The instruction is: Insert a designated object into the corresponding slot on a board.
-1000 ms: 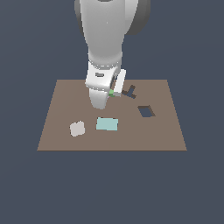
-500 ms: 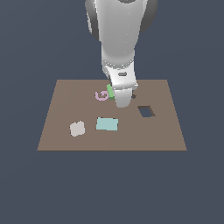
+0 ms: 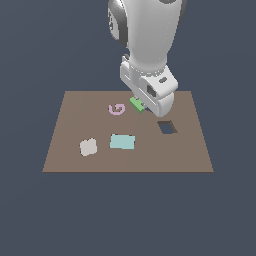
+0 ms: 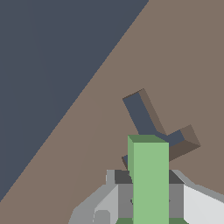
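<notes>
Seen from the exterior view's left to its right: a pale grey tile (image 3: 88, 147), a pale teal rectangle (image 3: 122, 142), a pink G (image 3: 116, 109), then the green T (image 3: 136, 105) under the gripper (image 3: 145, 105), and last a dark diamond-shaped hole (image 3: 167, 127), all on the brown board (image 3: 65, 125). Held just above the board, near the pink G, with part of the green block showing past the white hand. In the wrist view, clamped on the green T (image 4: 148, 179), one grey finger (image 4: 124, 194) pressing each side of the stem, stem pointing forward toward the T-shaped slot (image 4: 151, 127). Probably a light and stiff block with flat smooth faces, so likely to slide a little between the pads if pushed against the slot edge; best held across the narrow stem as now, with the flat sides square to the fingers. Seems to need a turn before lowering, since the slot lies at an angle to the block, though exact misalignment hard to judge. Hidden in the exterior view: the slot itself, behind the arm, and part of the block. Cut off in the wrist view: the crossbar of the T, below the picture edge. Height of the block over the board not clear.
</notes>
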Action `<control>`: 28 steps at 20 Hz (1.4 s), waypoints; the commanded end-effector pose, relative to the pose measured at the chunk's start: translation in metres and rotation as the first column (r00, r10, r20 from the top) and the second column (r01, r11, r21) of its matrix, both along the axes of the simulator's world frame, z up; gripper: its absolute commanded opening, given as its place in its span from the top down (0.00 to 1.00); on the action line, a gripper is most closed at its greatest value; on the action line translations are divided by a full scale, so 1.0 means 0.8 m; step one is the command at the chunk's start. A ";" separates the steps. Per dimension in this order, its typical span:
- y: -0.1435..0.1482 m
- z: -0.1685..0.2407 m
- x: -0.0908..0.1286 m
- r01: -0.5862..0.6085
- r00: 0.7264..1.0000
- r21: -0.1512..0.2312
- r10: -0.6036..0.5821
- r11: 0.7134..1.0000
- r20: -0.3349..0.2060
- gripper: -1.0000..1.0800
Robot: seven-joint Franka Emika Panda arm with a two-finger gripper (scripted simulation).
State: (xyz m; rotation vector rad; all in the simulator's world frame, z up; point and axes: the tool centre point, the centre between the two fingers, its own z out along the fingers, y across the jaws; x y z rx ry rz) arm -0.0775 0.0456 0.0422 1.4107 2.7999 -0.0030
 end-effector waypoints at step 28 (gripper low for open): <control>0.041 -0.012 -0.014 -0.431 0.902 0.004 0.431 0.902 -0.004 1.00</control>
